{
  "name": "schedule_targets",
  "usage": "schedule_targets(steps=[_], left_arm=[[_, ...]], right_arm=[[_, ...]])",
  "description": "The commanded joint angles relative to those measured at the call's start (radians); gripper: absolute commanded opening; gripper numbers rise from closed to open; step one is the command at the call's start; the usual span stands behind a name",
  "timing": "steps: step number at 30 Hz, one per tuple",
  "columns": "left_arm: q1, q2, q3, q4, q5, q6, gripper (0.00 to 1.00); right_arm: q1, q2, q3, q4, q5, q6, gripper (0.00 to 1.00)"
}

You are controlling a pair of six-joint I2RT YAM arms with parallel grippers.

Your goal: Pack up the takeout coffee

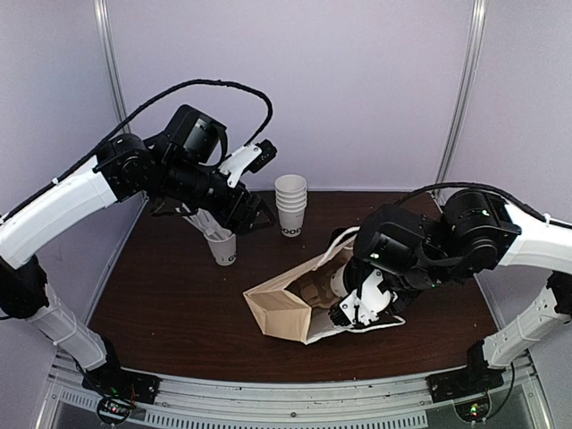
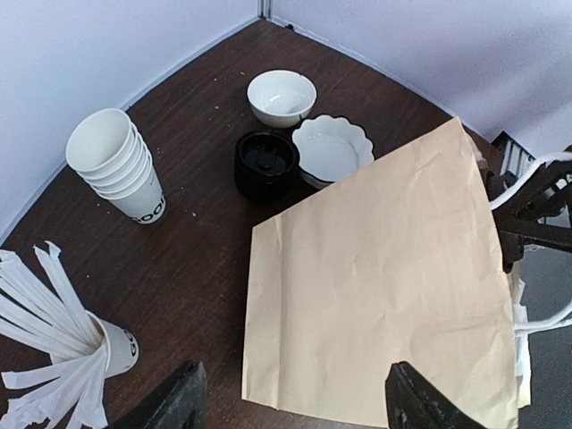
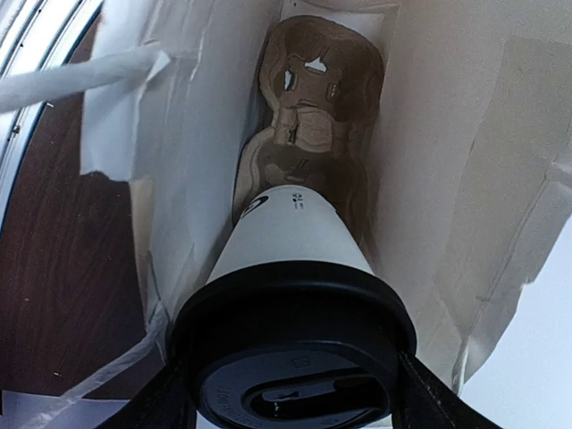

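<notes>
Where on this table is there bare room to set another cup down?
The widest bare table is front left, between the cup of straws, the paper bag and the near edge. A smaller gap separates the stack of cups from the bag. Crowded: the far corner, where a white bowl, a scalloped dish and a black dish huddle beside the bag.

The cup point(image 3: 295, 237) is in the bag point(image 3: 447, 179), before the carrier point(image 3: 313, 107).

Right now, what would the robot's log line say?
left gripper: open, empty | right gripper: shut on coffee cup, black lid on | cup: inside paper bag, near cardboard carrier
</notes>
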Motion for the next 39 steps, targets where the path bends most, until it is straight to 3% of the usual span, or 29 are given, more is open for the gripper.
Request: schedule_targets(steps=[1,5,9,16,30,39], left_arm=[[0.025,0.01,-0.075,0.201,0.122,0.014,0.72],[0.032,0.016,-0.111,0.277,0.233,0.019,0.72],[0.057,0.044,-0.112,0.26,0.207,0.011,0.73],[0.197,0.141,-0.231,0.354,0.3,-0.036,0.73],[0.251,0.495,-0.068,0.398,0.428,0.004,0.72],[0.252,0.495,-0.058,0.397,0.456,0.006,0.72]], right_arm=[[0.003,-0.017,-0.027,0.068,0.112,-0.029,0.55],[0.002,-0.012,-0.04,0.093,0.134,-0.03,0.55],[0.0,-0.004,-0.04,0.153,0.184,-0.051,0.55],[-0.039,0.039,-0.026,0.152,0.137,-0.054,0.56],[-0.137,0.185,0.047,0.081,0.075,-0.025,0.56],[-0.148,0.218,0.071,0.035,-0.002,-0.008,0.56]])
